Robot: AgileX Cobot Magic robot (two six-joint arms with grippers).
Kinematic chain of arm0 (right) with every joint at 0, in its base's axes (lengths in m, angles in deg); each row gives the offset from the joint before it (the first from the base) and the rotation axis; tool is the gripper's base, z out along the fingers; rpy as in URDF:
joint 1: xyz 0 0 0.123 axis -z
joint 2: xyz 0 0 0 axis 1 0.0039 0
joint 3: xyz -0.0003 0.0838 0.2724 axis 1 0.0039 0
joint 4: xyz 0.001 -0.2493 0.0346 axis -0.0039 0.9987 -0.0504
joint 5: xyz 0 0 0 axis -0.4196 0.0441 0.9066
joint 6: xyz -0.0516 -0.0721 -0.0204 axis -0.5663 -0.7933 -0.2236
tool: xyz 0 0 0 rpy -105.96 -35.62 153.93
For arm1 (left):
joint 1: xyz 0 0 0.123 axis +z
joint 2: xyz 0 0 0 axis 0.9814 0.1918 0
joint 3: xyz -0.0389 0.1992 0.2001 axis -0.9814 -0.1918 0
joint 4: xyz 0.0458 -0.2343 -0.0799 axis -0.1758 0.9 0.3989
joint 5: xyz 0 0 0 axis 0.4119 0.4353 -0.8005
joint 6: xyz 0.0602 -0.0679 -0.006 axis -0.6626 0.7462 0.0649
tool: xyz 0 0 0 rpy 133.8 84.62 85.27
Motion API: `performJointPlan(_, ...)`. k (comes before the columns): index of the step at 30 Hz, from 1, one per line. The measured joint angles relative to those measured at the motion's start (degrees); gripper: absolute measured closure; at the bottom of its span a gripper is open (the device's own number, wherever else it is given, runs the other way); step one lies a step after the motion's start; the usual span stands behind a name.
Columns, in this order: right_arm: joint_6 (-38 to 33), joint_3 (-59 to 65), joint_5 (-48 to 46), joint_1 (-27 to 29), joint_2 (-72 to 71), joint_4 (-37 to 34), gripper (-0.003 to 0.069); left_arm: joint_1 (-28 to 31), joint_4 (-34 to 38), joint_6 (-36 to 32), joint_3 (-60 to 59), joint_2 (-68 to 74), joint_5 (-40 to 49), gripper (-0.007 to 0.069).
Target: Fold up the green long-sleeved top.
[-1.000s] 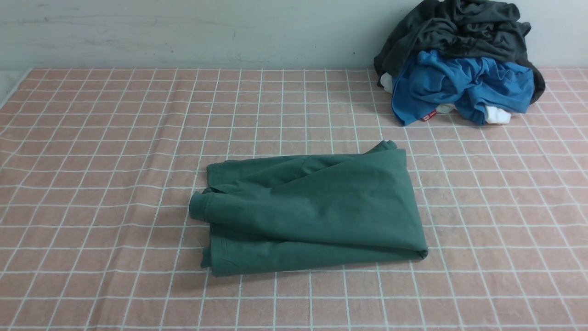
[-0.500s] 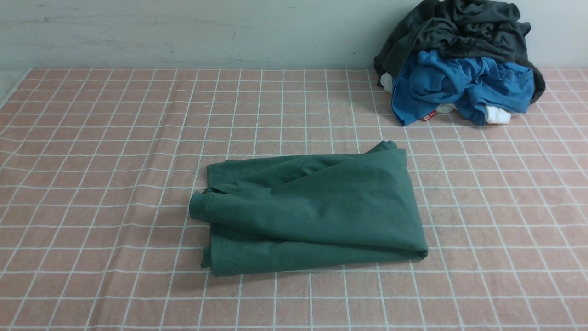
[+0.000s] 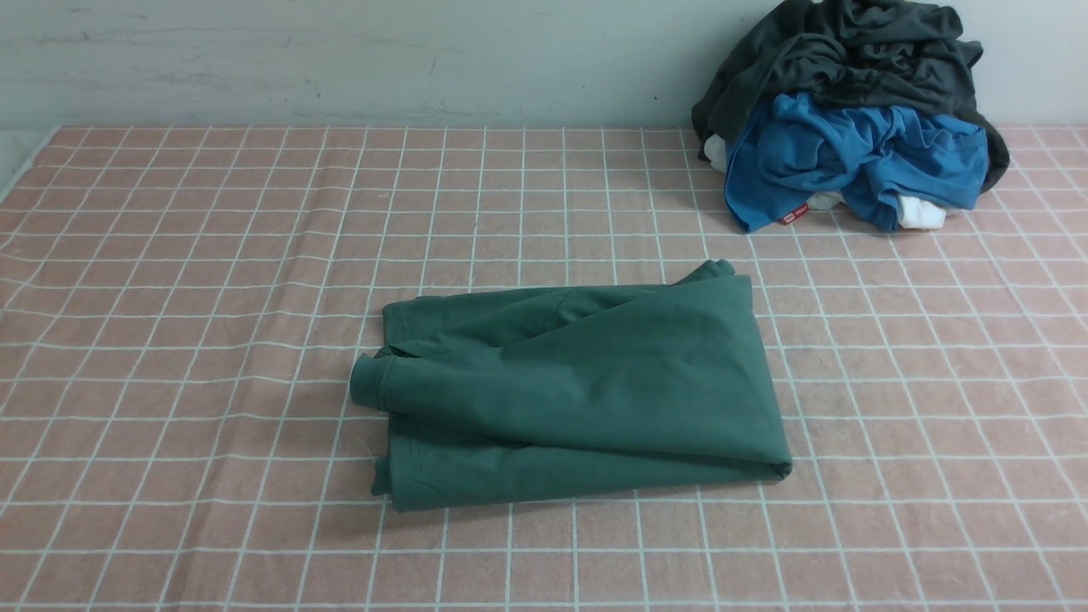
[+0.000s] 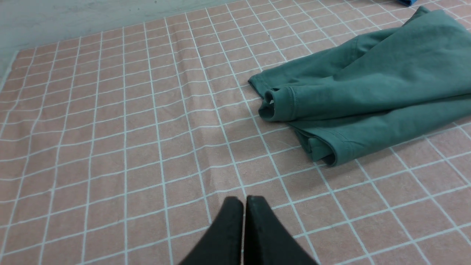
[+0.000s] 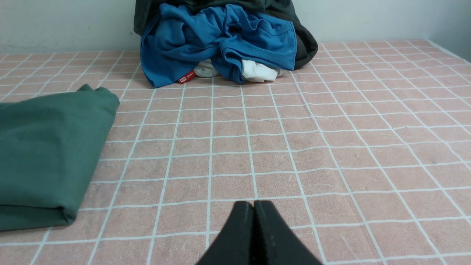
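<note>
The green long-sleeved top (image 3: 569,391) lies folded into a compact bundle in the middle of the pink checked tablecloth (image 3: 170,340), a cuffed sleeve end sticking out on its left side. Neither arm shows in the front view. In the left wrist view the top (image 4: 368,84) lies ahead of my left gripper (image 4: 244,198), which is shut and empty over bare cloth, well apart from it. In the right wrist view my right gripper (image 5: 253,203) is shut and empty too, with the top's folded edge (image 5: 44,154) off to one side.
A heap of clothes sits at the back right against the wall: a dark charcoal-grey garment (image 3: 850,59) on top of a bright blue one (image 3: 850,157), with bits of white fabric (image 3: 922,212) under them. The cloth's left edge (image 3: 17,170) shows at the far left.
</note>
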Motion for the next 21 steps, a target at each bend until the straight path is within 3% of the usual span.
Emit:
performJointPlan(3, 0.00, 0.00, 0.00, 0.00, 0.00, 0.00, 0.0673, 0.00, -1.20, 0.00, -0.39, 0.00, -1.54, 0.0627)
performJointPlan(9, 0.00, 0.00, -0.04, 0.00, 0.00, 0.00, 0.0673, 2.42, -2.23, -0.05, -6.85, -0.11, -16.48, 0.0627)
performJointPlan(14, 0.00, 0.00, -0.04, 0.00, 0.00, 0.00, 0.0673, 10.19, -2.38, -0.05, -17.52, -0.16, -30.30, 0.0627)
performJointPlan(21, 0.00, -0.05, -0.17, 0.00, 0.00, -0.02, 0.0673, 14.19, -2.20, -0.05, -26.79, -3.06, -31.65, 0.0627)
